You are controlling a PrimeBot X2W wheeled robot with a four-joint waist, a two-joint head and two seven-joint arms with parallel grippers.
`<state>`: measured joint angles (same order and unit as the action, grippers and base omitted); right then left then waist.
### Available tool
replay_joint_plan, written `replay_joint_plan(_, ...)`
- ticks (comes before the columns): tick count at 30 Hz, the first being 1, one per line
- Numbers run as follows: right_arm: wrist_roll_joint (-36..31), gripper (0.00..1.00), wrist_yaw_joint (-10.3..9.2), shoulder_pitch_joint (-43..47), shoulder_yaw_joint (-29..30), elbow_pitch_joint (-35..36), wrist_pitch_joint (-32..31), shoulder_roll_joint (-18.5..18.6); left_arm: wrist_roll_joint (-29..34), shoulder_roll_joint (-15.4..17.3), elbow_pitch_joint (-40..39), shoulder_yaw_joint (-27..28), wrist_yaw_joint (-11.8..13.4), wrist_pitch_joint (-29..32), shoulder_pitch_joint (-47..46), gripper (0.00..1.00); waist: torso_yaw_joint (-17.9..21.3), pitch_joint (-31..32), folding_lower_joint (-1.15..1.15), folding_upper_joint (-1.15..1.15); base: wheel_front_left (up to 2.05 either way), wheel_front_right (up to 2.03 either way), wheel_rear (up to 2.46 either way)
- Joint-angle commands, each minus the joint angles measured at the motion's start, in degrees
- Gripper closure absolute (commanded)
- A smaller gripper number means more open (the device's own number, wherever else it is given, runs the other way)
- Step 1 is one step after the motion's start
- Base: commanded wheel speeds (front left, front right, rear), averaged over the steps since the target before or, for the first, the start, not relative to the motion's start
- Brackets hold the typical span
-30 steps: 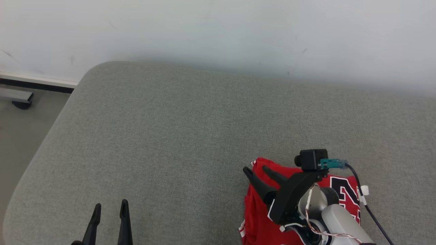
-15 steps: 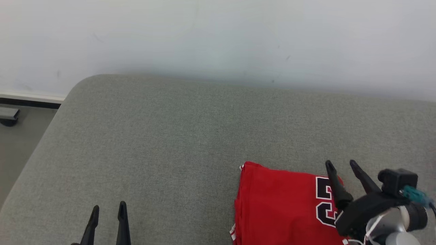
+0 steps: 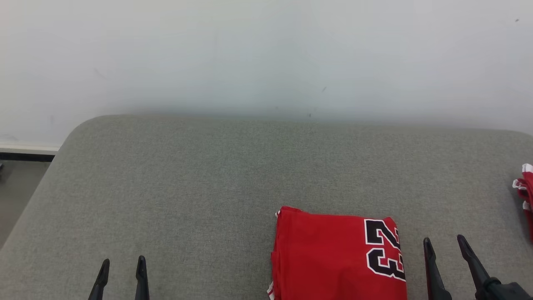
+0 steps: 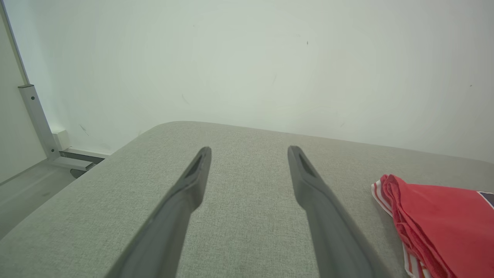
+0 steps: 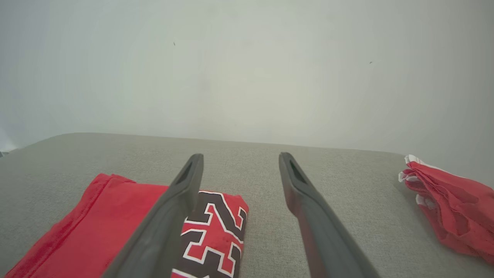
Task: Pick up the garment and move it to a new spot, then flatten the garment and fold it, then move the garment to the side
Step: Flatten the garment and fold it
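The garment [image 3: 333,254] is a red jersey with a black "23", lying folded in a neat rectangle on the grey cushioned surface [image 3: 208,179] near its front edge. My right gripper [image 3: 443,246] hovers just right of it, open and empty, fingers pointing toward the wall. In the right wrist view the garment [image 5: 77,231] lies under and left of that gripper [image 5: 241,158]. My left gripper [image 3: 123,266] stands open and empty far to the left. The left wrist view has the garment's folded edge [image 4: 444,220] well right of the left gripper [image 4: 249,154].
A second red garment [image 3: 525,191] lies bunched at the surface's far right edge, also seen crumpled [image 5: 447,204] in the right wrist view. A pale wall rises behind the surface. Floor [image 3: 16,191] and a metal post [image 4: 34,116] lie beyond the rounded left corner.
My right arm has drawn back off the folded garment and now sits to its right at the lower edge. The head camera has shifted, bringing the second garment into view.
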<state>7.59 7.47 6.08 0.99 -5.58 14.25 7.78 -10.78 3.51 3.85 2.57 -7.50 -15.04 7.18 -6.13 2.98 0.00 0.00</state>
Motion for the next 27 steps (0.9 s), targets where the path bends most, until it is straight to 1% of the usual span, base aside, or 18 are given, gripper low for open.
replay_joint_plan(1, -0.54, 0.0, 0.0, 0.78, 0.42, 0.13, 0.44, -0.28, 0.07, 0.1, -0.22, 0.33, 0.07, -0.16, 0.85, 0.0, 0.89, 0.83, 0.0, 0.0, 0.0, 0.0, 0.0)
replay_joint_plan(6, -2.58, 0.0, 0.0, 2.32, 0.35, 1.27, 0.93, -1.28, 1.32, -0.25, -0.04, 1.6, 0.07, -0.16, 1.75, 0.0, 2.16, 1.77, 0.0, 0.0, 0.0, 0.0, 0.0)
replay_joint_plan(13, -2.23, 0.0, 0.0, 3.7, -0.96, 1.4, 0.93, -2.38, 2.39, -0.53, 1.42, 3.27, 0.08, -0.16, 2.59, 0.0, 2.88, 2.29, 0.0, 0.0, 0.0, 0.0, 0.0)
replay_joint_plan(27, -2.98, 0.0, 0.0, 4.52, 1.62, 2.25, 0.95, -3.05, 2.33, -0.62, 2.77, 3.08, 0.07, -0.16, 3.04, 0.0, 3.5, 2.16, 0.0, 0.0, 0.0, 0.0, 0.0)
